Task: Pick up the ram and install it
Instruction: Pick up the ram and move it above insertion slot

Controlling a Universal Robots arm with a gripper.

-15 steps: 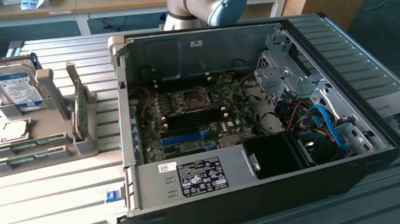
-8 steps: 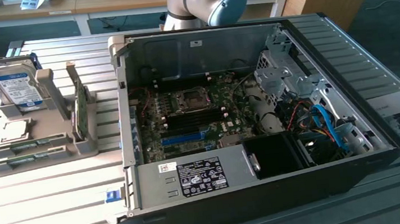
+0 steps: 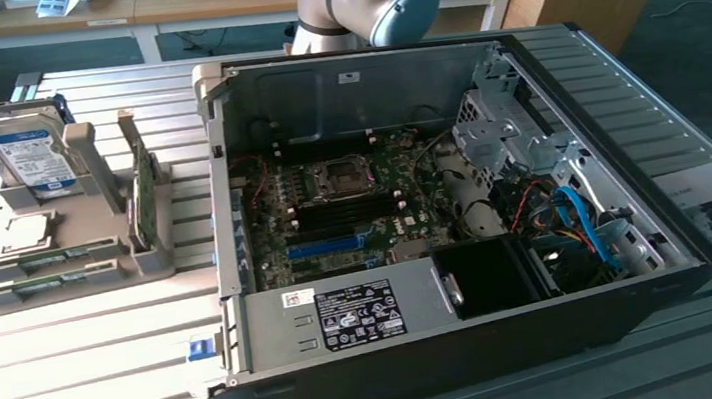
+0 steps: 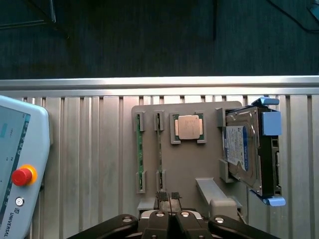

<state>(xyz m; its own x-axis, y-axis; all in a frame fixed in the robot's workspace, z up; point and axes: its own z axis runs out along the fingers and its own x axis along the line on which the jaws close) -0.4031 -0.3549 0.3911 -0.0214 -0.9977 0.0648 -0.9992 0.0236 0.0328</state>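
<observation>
**The ram sits in its holder; the gripper is closed and apart from it.**

Exterior view: the ram (image 3: 57,257) stands on its edge in a slot of the gray holder (image 3: 123,271) at the exterior view's left. A second stick (image 3: 51,286) is just beside it. The processor (image 3: 25,232) and the hard drive (image 3: 36,155) are higher in the frame, and the open computer case (image 3: 480,346) fills the middle. Wrist view: the gripper (image 4: 168,195) has its fingertips together and holds nothing. The ram (image 4: 160,149) is in line with them, apart and not touched.
</observation>
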